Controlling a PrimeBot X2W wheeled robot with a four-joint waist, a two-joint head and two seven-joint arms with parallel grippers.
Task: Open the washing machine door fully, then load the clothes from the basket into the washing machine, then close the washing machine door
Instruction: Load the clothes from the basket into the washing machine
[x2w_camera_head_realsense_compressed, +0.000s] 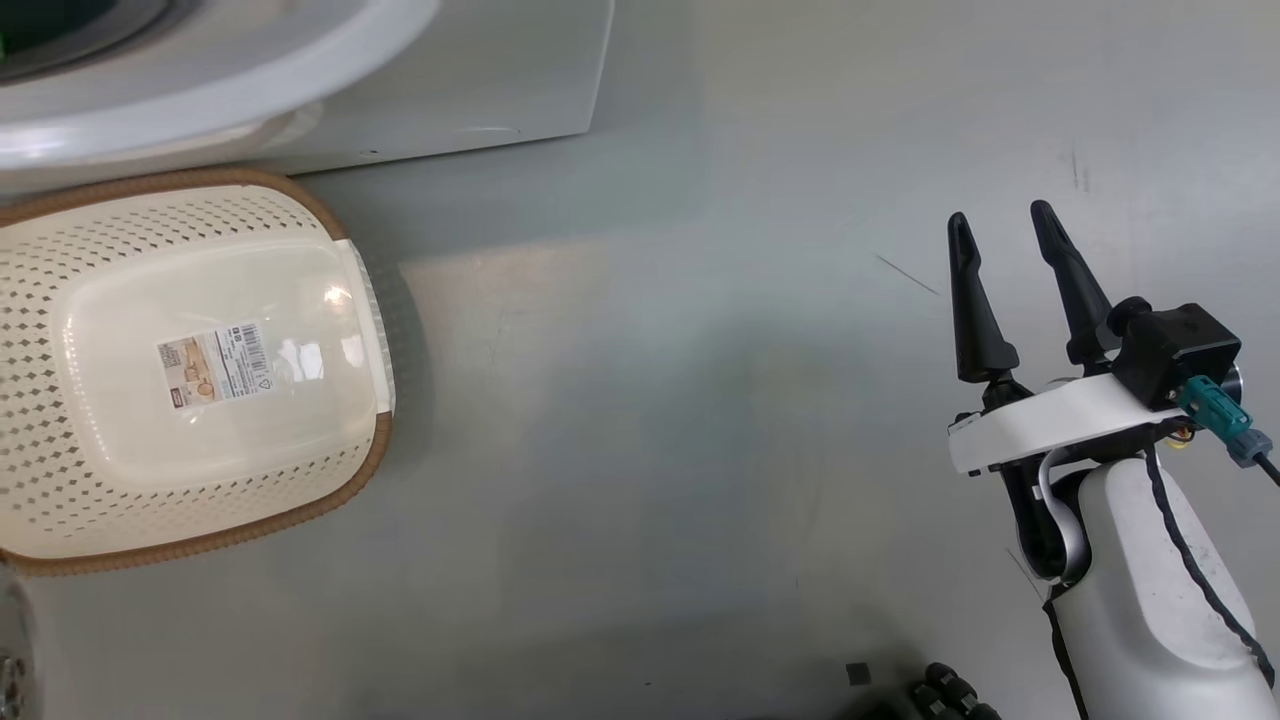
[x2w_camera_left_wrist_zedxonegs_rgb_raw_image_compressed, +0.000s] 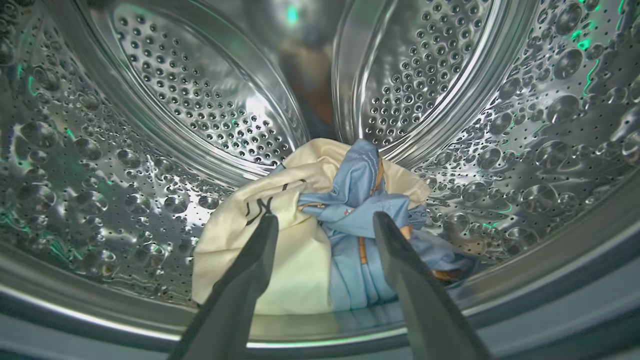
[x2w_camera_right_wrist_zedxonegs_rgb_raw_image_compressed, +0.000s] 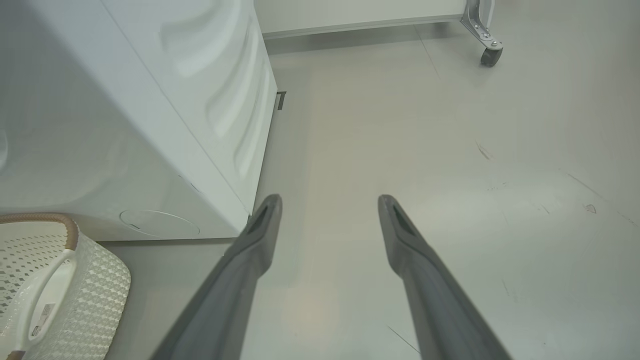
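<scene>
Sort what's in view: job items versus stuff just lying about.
Job:
- washing machine, with its drum
- clothes, lying in the drum
- basket, its floor bare
- left hand, open in front of the clothes
- right hand, open, holding nothing

Lying about:
- castor wheel on a metal leg
- scuffed grey floor

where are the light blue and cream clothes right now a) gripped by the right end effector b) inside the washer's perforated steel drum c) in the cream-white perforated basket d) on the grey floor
B: the light blue and cream clothes lie bunched at the bottom of the perforated steel drum, while the cream-white perforated basket shows a bare floor.
</scene>
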